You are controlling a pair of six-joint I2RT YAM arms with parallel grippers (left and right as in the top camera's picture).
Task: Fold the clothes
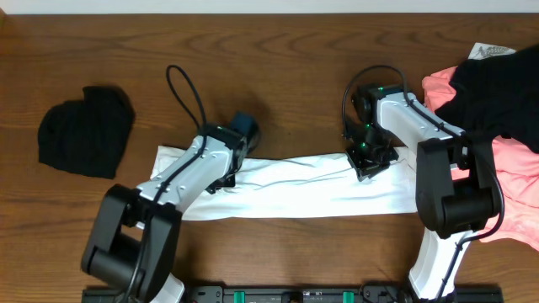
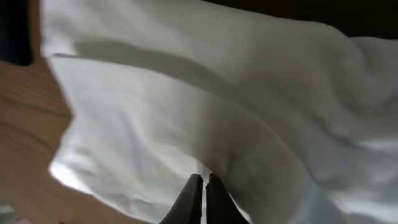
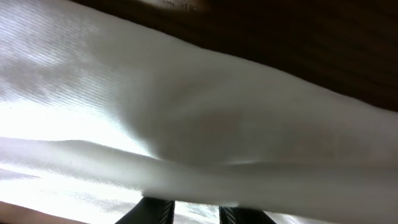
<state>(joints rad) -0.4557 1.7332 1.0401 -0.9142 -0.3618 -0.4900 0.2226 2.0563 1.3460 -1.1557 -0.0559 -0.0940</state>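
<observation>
White T-shirt: the white T-shirt [image 1: 312,189] lies in a long, narrow folded band across the middle of the table [image 1: 278,67], running from left to right between the two arms
Left gripper: the left gripper [image 1: 226,178] is down on the left part of the band, near its upper edge
Left fingers: in the left wrist view the fingers [image 2: 194,196] are pressed together with barely a slit between them, their tips just above the white cloth, and creases run in toward the tips; bare wood shows at the left of that view
Right gripper: the right gripper [image 1: 370,160] sits on the upper edge of the band, toward its right end
Right fingers: in the right wrist view the fingers [image 3: 155,211] stand a little apart, closed in on a bunched ridge of the white cloth that lies between them
Black garment: a black garment [image 1: 84,130] lies in a heap at the far left, well apart from the T-shirt
Coral-pink garment: a coral-pink garment [image 1: 514,168] lies at the right edge, just beside the right arm
Second black garment: a second black garment [image 1: 497,84] rests on top of the pink one
</observation>
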